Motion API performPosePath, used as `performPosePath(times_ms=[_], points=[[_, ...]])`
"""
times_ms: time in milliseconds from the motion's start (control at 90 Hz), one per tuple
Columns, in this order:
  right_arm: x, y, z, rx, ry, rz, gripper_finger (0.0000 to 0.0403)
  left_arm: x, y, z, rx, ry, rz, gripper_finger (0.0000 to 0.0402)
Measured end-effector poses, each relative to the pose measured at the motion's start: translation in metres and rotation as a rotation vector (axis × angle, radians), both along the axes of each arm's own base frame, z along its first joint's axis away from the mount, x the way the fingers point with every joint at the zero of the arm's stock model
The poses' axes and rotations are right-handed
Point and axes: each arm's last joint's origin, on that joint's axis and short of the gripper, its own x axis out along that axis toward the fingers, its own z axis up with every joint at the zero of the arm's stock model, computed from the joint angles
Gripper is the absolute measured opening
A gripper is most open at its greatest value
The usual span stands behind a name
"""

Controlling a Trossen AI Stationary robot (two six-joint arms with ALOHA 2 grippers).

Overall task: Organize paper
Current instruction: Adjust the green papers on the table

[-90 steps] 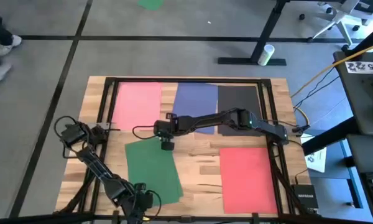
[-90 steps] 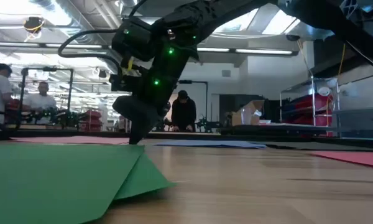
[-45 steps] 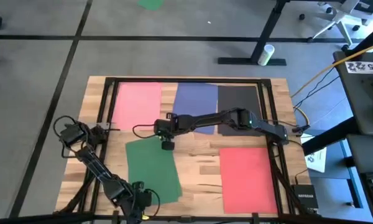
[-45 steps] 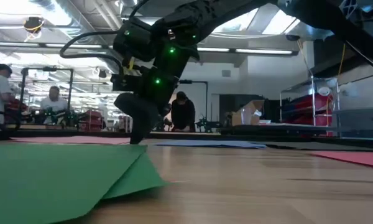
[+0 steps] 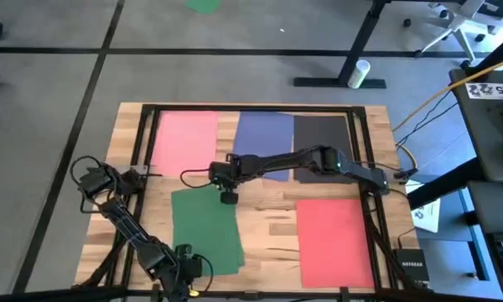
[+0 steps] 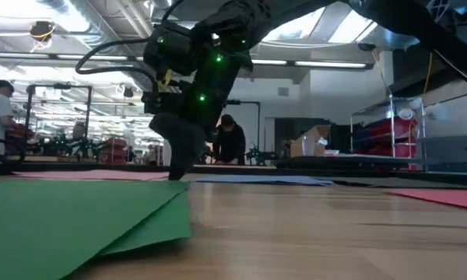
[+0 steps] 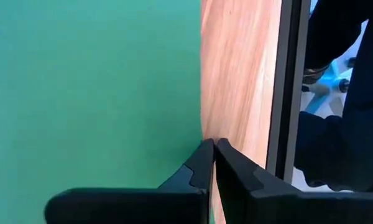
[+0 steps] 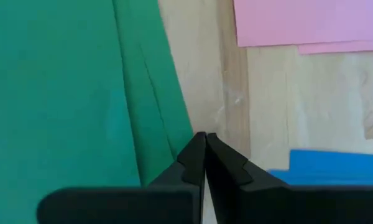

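A green paper stack (image 5: 203, 231) lies on the wooden table's near left part. Its near corner (image 6: 171, 214) stands raised off the wood. Pink paper (image 5: 184, 138), blue paper (image 5: 264, 132) and black paper (image 5: 321, 134) lie side by side along the far edge. Red paper (image 5: 335, 242) lies at the near right. My right gripper (image 5: 227, 198) is shut, pointing down at the green stack's far right corner. My left gripper (image 5: 184, 267) is shut at the green stack's near edge. My left gripper meets the green paper's near edge (image 7: 198, 127) with its two shut fingers, which point steeply down from above. The edge runs in between the fingertips. One layer or several, I cannot tell. My right gripper comes from above, its shut fingertips (image 8: 196, 149) pointing down at the green stack's right edge (image 8: 177, 118) near the far corner. The fingers hide the place of contact, so I cannot tell whether they rest on paper or on wood.
A black frame rail (image 5: 251, 108) runs around the tabletop, with another rail (image 7: 289, 87) close beside my left gripper. Bare wood (image 5: 264, 226) lies between the green and red papers. People stand in the room beyond the table (image 6: 232, 140).
The green stack has turned a little and now lies squarer to the table: its far edge went right and its near right corner went left. My right gripper has slid slightly right and toward the near edge. My left gripper has shifted slightly left.
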Motion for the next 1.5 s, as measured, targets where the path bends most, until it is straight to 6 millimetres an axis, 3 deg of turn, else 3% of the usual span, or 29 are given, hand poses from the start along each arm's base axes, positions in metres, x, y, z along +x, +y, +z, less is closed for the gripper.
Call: performPosePath(times_ms=[589, 1500], points=[[-0.005, 0.012, -0.001, 0.035, 0.055, 0.015, 0.0000, -0.010, 0.002, 0.006, 0.021, 0.037, 0.022, 0.0000], [-0.007, 0.014, -0.001, 0.037, 0.069, -0.002, 0.0000, -0.013, 0.001, 0.008, 0.027, 0.043, 0.030, 0.0000]])
